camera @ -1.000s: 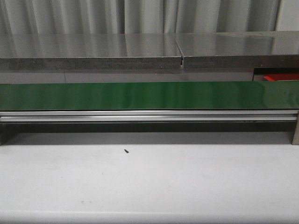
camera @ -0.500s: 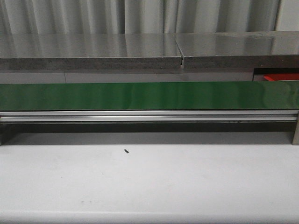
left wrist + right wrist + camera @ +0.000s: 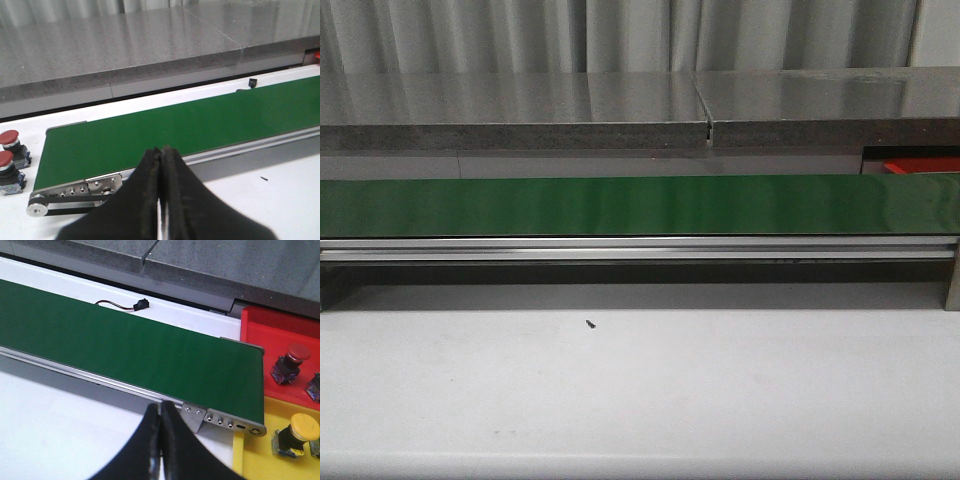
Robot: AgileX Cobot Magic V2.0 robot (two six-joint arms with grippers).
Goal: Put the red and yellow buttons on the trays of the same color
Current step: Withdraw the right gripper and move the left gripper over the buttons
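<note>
In the left wrist view two red buttons stand on the white table just off the end of the green conveyor belt. My left gripper is shut on nothing, over the belt's near rail. The right wrist view shows a red tray holding a red button, and a yellow tray holding a yellow button. More buttons are cut off at that view's edge. My right gripper is shut and empty beside the belt's end. The front view shows the belt bare.
A grey stone counter runs behind the belt. A strip of the red tray peeks out at the far right. A small black sensor with a wire sits behind the belt. A tiny black speck lies on the white table.
</note>
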